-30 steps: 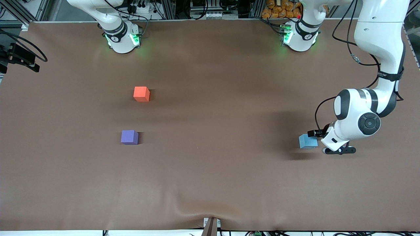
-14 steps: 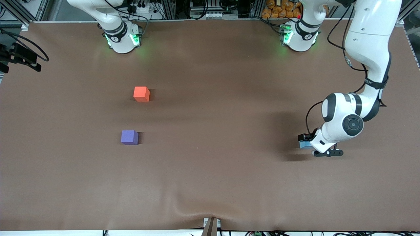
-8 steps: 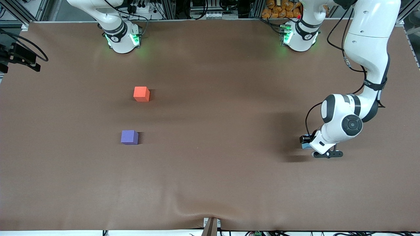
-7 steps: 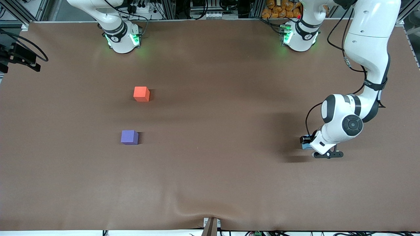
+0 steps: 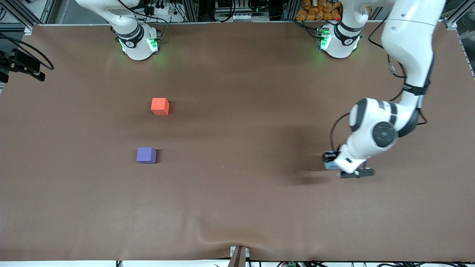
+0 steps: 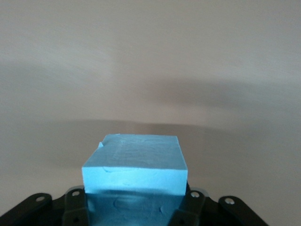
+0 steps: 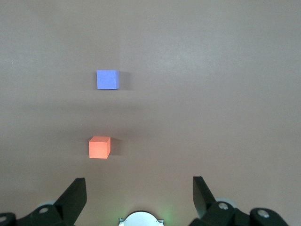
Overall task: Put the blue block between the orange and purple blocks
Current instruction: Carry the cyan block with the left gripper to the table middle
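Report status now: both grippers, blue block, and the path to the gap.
Left gripper shut on blue block, lifted. Right gripper open, waiting high. Orange block, purple block apart; path clear.

**Matt foam cubes on a dull brown cover**

The small sky-blue foam-like cube (image 6: pixel 135 165) shows a matt, faintly pitted skin with a nicked corner, held between the black plastic fingers (image 6: pixel 75 207) of the left gripper (image 5: pixel 336 165). The orange-red cube (image 5: pixel 160 106) and the violet-purple cube (image 5: pixel 146 155), centre-left in the front view, look equally matt and smooth. The brown table cover (image 5: pixel 237 193) is dull, soft-looking and rippled at the lower edge. The arms' white shells (image 5: pixel 371 133) are glossy plastic.
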Controlling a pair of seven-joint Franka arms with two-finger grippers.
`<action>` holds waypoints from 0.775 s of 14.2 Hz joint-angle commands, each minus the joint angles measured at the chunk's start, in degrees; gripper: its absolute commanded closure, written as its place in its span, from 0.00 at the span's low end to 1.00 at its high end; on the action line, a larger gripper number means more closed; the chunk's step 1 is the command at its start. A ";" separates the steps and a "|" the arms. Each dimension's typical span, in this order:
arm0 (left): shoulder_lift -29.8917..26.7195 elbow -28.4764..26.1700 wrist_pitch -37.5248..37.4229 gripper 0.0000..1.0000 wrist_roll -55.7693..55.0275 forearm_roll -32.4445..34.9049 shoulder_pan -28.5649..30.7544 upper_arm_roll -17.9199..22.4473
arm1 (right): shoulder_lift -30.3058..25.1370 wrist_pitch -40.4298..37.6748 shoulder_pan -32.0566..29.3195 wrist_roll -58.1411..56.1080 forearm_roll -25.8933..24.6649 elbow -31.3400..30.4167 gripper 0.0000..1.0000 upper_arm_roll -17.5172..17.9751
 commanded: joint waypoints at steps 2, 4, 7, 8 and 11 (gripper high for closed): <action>0.87 3.32 -1.61 1.00 -13.02 -0.98 -10.64 0.52 | -0.44 -0.30 -0.73 -0.60 -0.39 -0.23 0.00 0.59; 3.24 7.26 -1.70 1.00 -19.00 -1.06 -15.83 0.52 | -0.35 -0.21 -0.56 -0.60 -0.39 -0.22 0.00 0.50; 7.89 13.16 -1.78 1.00 -26.66 -1.15 -23.47 0.52 | -0.26 -0.30 -0.56 -0.60 -0.39 -0.31 0.00 0.50; 9.21 14.48 -1.78 1.00 -28.42 -1.15 -25.76 0.43 | -0.09 -0.21 -0.56 -0.60 -0.39 -0.23 0.00 0.50; 13.34 18.52 -1.78 1.00 -31.24 -1.06 -30.00 0.52 | 0.00 -0.21 -0.64 -0.60 -0.39 -0.22 0.00 0.50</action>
